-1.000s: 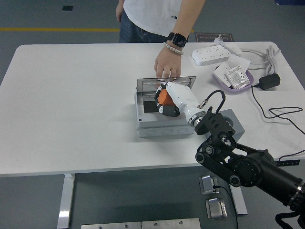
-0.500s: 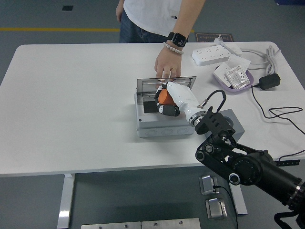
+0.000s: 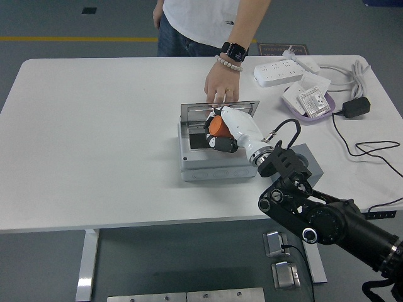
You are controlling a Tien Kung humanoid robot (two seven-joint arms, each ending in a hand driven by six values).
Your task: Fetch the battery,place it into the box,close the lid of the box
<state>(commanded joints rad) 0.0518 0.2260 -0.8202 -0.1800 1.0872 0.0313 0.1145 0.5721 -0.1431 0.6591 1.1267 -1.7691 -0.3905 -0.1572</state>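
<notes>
A grey metal box (image 3: 211, 165) sits mid-table with its lid (image 3: 217, 109) standing open at the far side. My right hand (image 3: 221, 133), white with black fingers, reaches from the lower right and hovers over the box's dark opening. Its fingers are curled around an orange battery (image 3: 219, 128). A person's hand (image 3: 219, 86) rests its fingertips on the top edge of the open lid. My left arm is out of view.
A grey square pad (image 3: 306, 160) lies right of the box under my forearm. A white power strip (image 3: 279, 73), a purple tray (image 3: 307, 102) with a small device, a black adapter (image 3: 356, 107) and loose cables (image 3: 371, 150) occupy the far right.
My right hand with the battery has shifted very slightly toward the far side over the box. The person's hand stays on the lid.
</notes>
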